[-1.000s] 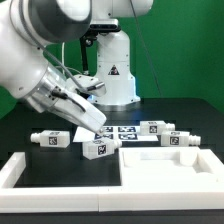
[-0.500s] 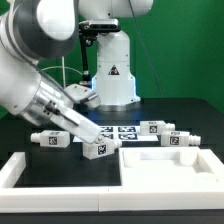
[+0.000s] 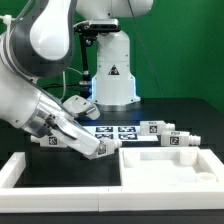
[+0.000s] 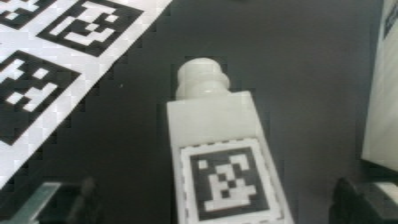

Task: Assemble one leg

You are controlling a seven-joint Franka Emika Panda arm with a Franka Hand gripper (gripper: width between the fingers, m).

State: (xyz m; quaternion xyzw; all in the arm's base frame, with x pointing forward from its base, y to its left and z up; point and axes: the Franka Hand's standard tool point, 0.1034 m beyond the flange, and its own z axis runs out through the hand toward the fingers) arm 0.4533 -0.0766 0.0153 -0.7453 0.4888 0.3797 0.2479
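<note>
Pincer point(image 4: 210, 198) spread wide, nothing pinched yet. Leg point(image 4: 215, 135) lies centred between its fingers, tag up, peg end pointing away. Marker board point(image 4: 54, 50) beyond one finger. Already down at the leg, stay square to long sides, pinch mid-body

We count 4 legs on the worktop point(image 3: 205, 112): 1 leg point(image 3: 44, 140) at the exterior view's left, 1 leg point(image 3: 100, 149) under the arm point(image 3: 40, 100), then a leg point(image 3: 155, 128) and a leg point(image 3: 181, 139) at its right. We also count 1 tabletop piece point(image 3: 168, 170), 1 rim frame point(image 3: 16, 170) and 1 marker board point(image 3: 120, 131).
</note>
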